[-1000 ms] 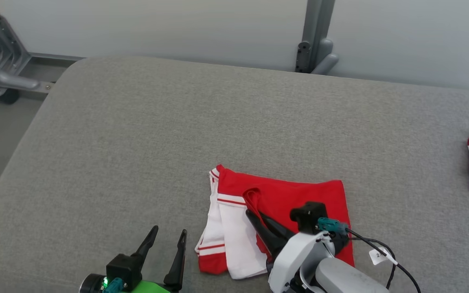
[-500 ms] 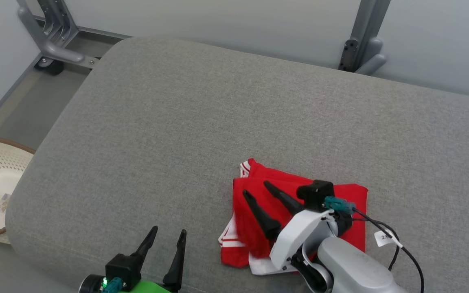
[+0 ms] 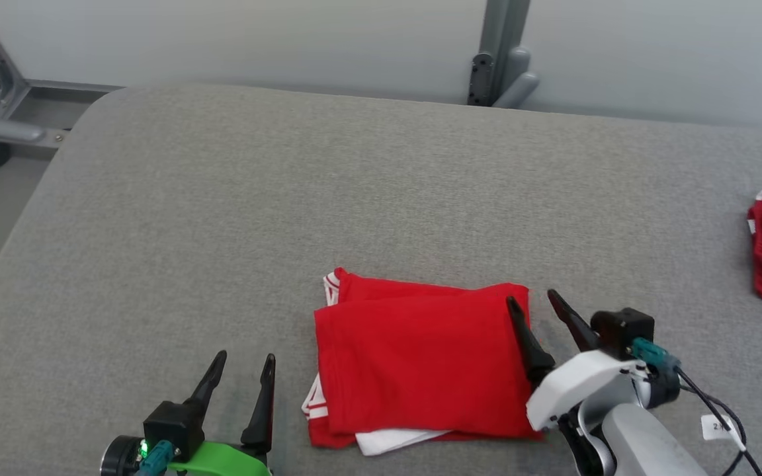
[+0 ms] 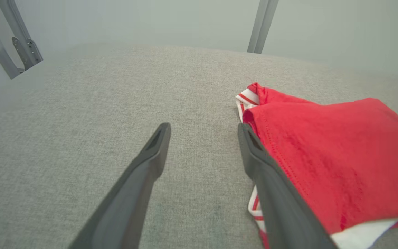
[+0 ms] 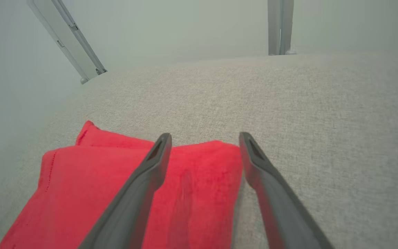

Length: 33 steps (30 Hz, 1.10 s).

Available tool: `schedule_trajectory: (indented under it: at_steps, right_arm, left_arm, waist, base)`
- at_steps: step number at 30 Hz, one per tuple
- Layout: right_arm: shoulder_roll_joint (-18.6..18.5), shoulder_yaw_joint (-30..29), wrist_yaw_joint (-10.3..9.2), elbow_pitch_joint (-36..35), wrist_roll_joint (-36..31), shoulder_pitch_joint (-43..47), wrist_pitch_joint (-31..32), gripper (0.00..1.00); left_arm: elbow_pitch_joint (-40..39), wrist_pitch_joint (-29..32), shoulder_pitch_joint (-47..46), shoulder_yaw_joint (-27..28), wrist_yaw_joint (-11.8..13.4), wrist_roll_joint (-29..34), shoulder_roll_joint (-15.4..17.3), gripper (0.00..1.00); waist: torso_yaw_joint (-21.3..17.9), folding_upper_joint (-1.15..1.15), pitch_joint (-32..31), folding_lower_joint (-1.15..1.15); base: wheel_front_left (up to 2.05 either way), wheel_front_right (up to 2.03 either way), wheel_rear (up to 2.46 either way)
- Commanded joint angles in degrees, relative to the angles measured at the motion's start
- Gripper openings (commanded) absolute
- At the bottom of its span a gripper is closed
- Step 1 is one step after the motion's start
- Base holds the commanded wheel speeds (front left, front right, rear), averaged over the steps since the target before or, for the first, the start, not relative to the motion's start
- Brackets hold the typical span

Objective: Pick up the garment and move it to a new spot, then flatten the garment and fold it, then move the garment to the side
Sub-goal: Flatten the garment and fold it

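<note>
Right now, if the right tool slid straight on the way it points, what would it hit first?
Probably the grey cushion, just past the corner of the red garment. The right tool is open above that corner, though depth is unclear.

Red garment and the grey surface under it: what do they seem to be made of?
Red garment: soft knit fabric, probably jersey, matte; stitched hem and limp folds show.
Grey surface: woven upholstery cloth, matte, likely padded; visible weave and rounded corner.
</note>
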Motion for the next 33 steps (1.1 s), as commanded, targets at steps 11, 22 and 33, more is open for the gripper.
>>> schedule_trajectory:
  at_steps: [11,22,33]
  right_arm:
    - [-0.2,-8.2,-0.01,-2.9,-5.4,6.6,-0.1,1.0]
    - [-0.2,-11.6,-0.02,-6.9,-8.1,8.6,-0.1,1.0]
    - [-0.2,-12.6,-0.02,-9.2,-7.5,10.5,-0.1,1.0]
  left_arm:
    - [-0.2,0.0,-0.8,3.7,0.1,1.4,-0.3,1.0]
    - [0.0,0.0,1.4,8.3,0.1,2.9,-0.4,1.0]
    - [-0.1,0.0,3.6,12.2,0.1,3.8,-0.8,1.0]
  waist:
    - [-9.9,0.07,-0.2,0.0]
    - [-12.3,0.07,-3.0,0.0]
    - [-12.6,0.07,-4.9,0.0]
  base:
    - [0.0,0.0,0.0]
    - [0.0,0.0,0.0]
    - [0.0,0.0,0.0]
